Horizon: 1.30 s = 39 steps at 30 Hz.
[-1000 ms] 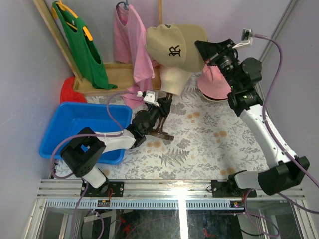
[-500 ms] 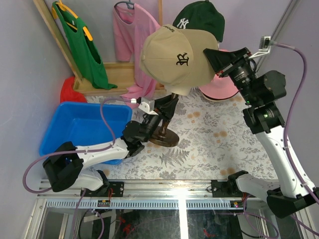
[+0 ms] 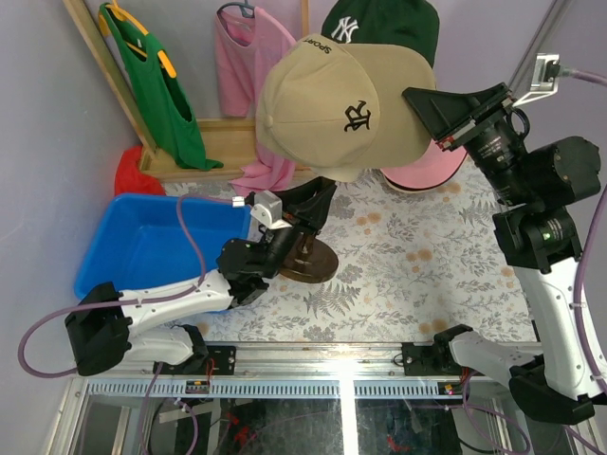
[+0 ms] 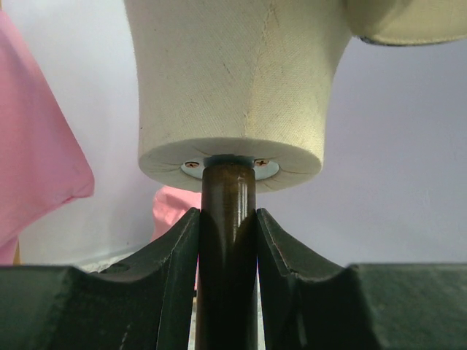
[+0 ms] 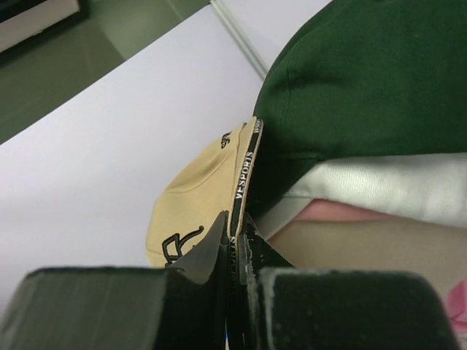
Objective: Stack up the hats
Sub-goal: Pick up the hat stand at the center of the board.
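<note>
My right gripper (image 3: 418, 99) is shut on the rim of the tan cap (image 3: 332, 104) with dark lettering and holds it high above the table. In the right wrist view the jaws pinch the cap's banded edge (image 5: 244, 191). The dark green cap (image 3: 384, 28) shows just behind the tan cap and lies against it (image 5: 372, 80); it sits on a white and a pink hat on the mannequin head. A pink hat (image 3: 424, 172) lies on the table at the back right. My left gripper (image 3: 305, 205) is shut on the dark pole (image 4: 228, 240) under the beige mannequin head (image 4: 233, 87).
The stand's round brown base (image 3: 309, 262) rests mid-table. A blue bin (image 3: 152, 248) sits at the left, with a red cloth (image 3: 131, 176) behind it. A wooden rack (image 3: 220, 140) at the back holds a green shirt (image 3: 161, 100) and a pink shirt (image 3: 248, 85).
My right gripper has lifted the tan cap up off the mannequin head. The dark green cap has come into view behind it. My left gripper has stayed on the pole.
</note>
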Motion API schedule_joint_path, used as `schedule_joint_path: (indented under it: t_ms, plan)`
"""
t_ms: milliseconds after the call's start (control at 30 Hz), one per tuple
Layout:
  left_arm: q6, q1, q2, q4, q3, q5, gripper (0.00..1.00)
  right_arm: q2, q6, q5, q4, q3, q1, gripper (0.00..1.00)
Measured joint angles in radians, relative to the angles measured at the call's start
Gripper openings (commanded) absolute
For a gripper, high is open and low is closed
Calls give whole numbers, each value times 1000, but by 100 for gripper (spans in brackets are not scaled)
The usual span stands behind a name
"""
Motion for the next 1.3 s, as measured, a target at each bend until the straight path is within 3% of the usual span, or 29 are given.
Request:
schedule_joint_path:
  t_ms: [533,967,1300]
  plan:
    - [45,-2,-71,13,2,-16,0,-80,121,-190,-31,-5,-1,0]
    - [80,-2,-121,37,34,-29,0,-278,101,-261,-262,-61,-1,0]
    - [108,-2,-146,53,35,-29,0,-294,27,-242,-451,-60,-1,0]
